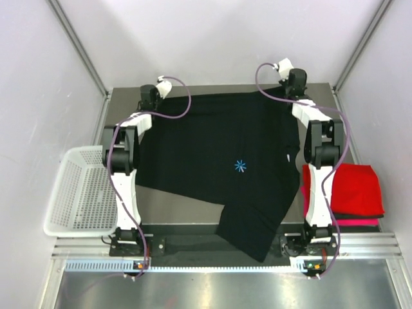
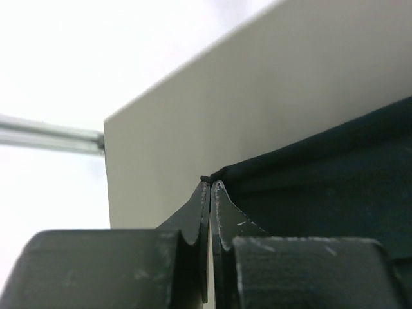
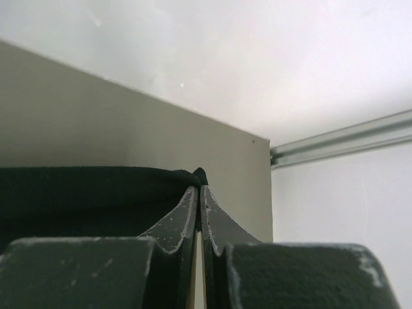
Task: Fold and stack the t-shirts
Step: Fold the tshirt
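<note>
The left fingers [image 2: 205, 193] and the right fingers [image 3: 192, 196] each pinch the far edge of the black t-shirt [image 1: 219, 148] (white mesh basket [image 1: 58, 193] stands left of it).

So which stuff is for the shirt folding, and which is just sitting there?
For the job: large black cloth t-shirt with a small light-blue mark, pinched at its far edge by the left fingers and right fingers; folded red cloth t-shirt; folded magenta cloth t-shirt under it.
Just lying about: white plastic mesh basket, beside the left arm.
</note>
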